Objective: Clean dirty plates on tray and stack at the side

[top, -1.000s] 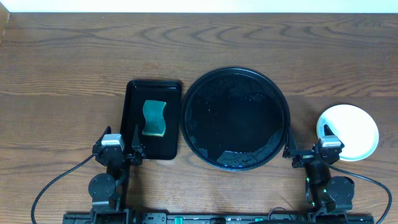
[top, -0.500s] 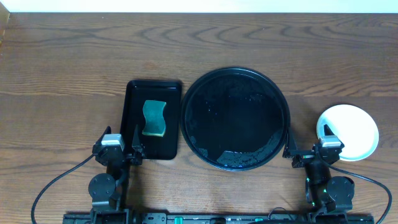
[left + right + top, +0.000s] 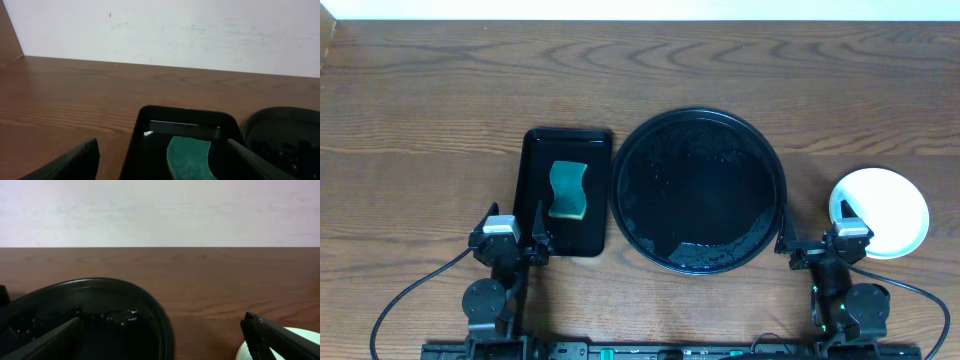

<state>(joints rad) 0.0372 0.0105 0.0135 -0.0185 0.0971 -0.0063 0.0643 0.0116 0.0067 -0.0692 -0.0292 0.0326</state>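
Nothing has moved since a second ago. My left fingers [image 3: 75,160] stand spread and empty before the small tray [image 3: 535,215] holding the sponge [image 3: 568,190]. The round tray [image 3: 700,180] carries nothing; the plates [image 3: 885,205] sit on the table [image 3: 420,100] right of it, beside my right fingers [image 3: 285,340], likewise spread and empty. I judge them light, stiff and slick: pinch the rim.

obstacles: small tray [image 3: 533,200], sponge [image 3: 568,190] | tray [image 3: 698,190] | plates [image 3: 885,210] | free: bare wood [image 3: 640,70] beyond
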